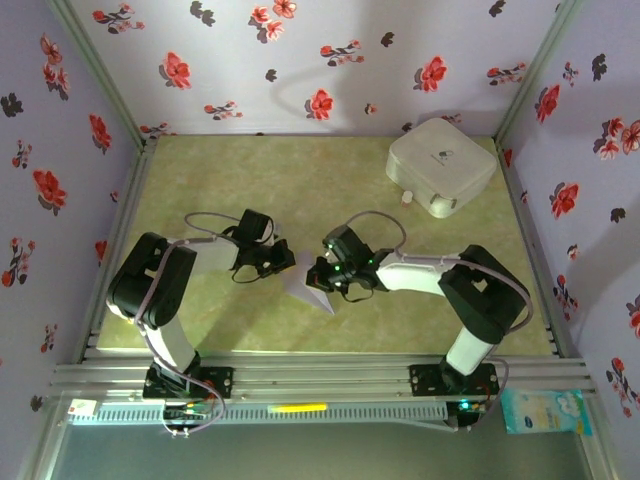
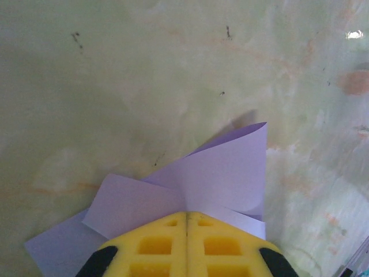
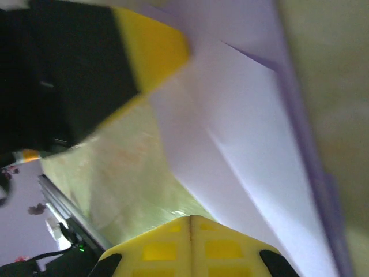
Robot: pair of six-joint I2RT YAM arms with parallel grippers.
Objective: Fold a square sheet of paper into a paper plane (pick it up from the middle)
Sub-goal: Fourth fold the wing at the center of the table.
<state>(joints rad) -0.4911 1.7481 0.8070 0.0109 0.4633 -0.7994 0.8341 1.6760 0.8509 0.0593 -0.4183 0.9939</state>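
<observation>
Floral lavender walls around a pale green marbled surface, with a white rounded plastic box at the far right. Part-folded thin lavender paper sheet lies front centre between the arms. Left pincer is pinched shut on the sheet's gathered folds. Right pincer is shut at the sheet's edge, grip unclear. Best approach: anchor one side, press the crease flat, don't drag the paper.

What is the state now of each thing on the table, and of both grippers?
Pale lavender paper sheet: partly folded, one flap standing up, lying on the green table.
Left gripper: shut, tips at the paper; whether it pinches it is unclear.
Right gripper: shut, tips beside the paper.
White rounded box: closed, at the table's far right corner.
</observation>
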